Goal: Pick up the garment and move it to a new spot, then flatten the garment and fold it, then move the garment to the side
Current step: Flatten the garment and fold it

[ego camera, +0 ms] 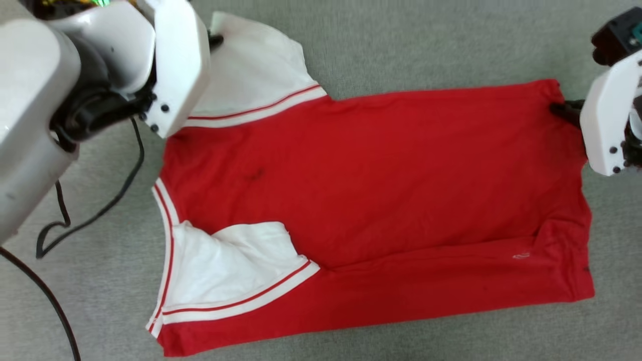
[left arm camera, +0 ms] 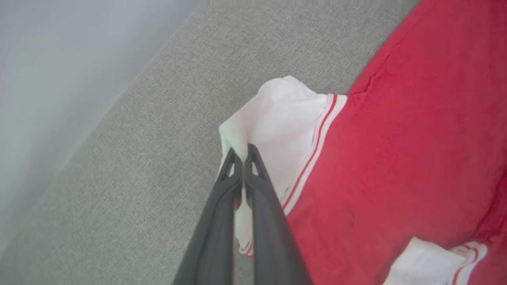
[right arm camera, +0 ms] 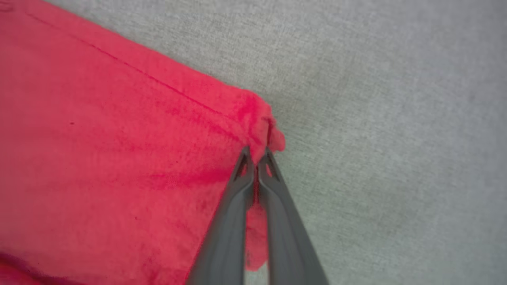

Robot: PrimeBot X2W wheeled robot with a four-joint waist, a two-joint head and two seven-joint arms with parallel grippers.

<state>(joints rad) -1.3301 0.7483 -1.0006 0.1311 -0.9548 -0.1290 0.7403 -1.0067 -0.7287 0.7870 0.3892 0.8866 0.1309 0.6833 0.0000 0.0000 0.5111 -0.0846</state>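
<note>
Shirt (ego camera: 371,190) first: in the head view we see it spread plain red side up across the grey surface (ego camera: 451,45), neck toward our left and hem toward our right. The near sleeve (ego camera: 225,271) is folded in over the red body, and a long crease runs along the near side. Our left claw (ego camera: 215,40) sits at the tip of the far sleeve (ego camera: 256,65) and our right claw (ego camera: 564,111) at the far hem corner (ego camera: 554,90). They are well apart, which we judge lets the far side be folded over toward the near side. A black cable (ego camera: 100,210) trails on the surface beside the left arm, apart from the cloth. In the left wrist view, the left claw (left arm camera: 242,152) is pinched tight on a bunch of white sleeve cloth that puckers up around its tips. In the right wrist view, the right claw (right arm camera: 256,154) is closed on the red corner, with a nub of fabric poking past the tips and more caught between the fingers lower down. With both far points gripped, we judge folding is the step in hand; the near sleeve is already folded in.
</note>
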